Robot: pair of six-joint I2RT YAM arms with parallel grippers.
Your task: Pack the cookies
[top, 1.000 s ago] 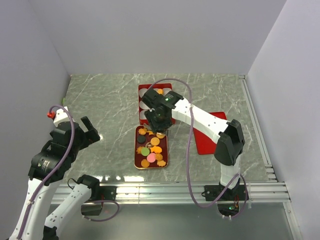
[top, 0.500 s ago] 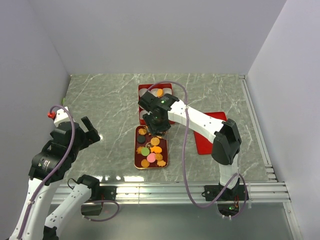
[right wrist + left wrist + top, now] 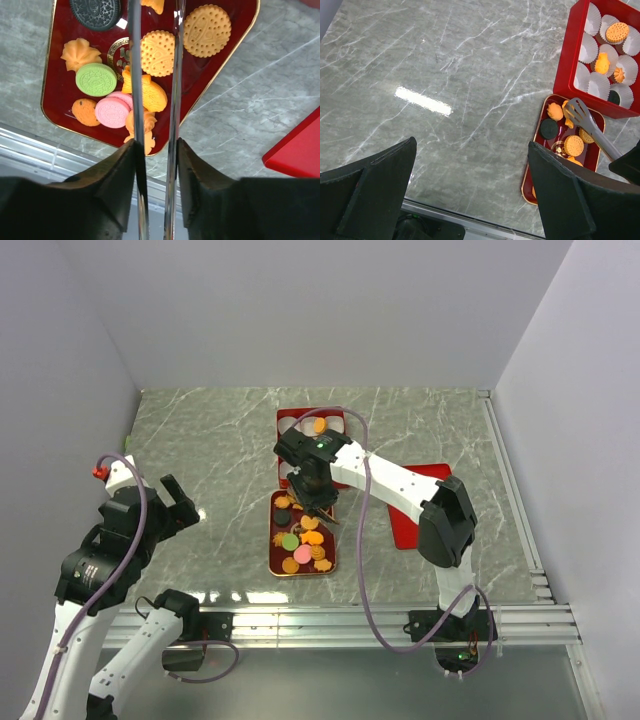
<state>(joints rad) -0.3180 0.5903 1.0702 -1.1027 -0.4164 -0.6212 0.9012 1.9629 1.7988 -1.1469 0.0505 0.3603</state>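
Overhead and both wrist cameras look down on the cookies (image 3: pixel 207 31).

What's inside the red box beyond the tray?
White paper cups, four holding cookies: three orange, one dark. The left wrist view crops part of the box; from above the right arm covers its near part.

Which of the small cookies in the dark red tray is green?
The round green sandwich cookie beside the round pink cookie; it alone is green, the others being orange, pink or dark brown.
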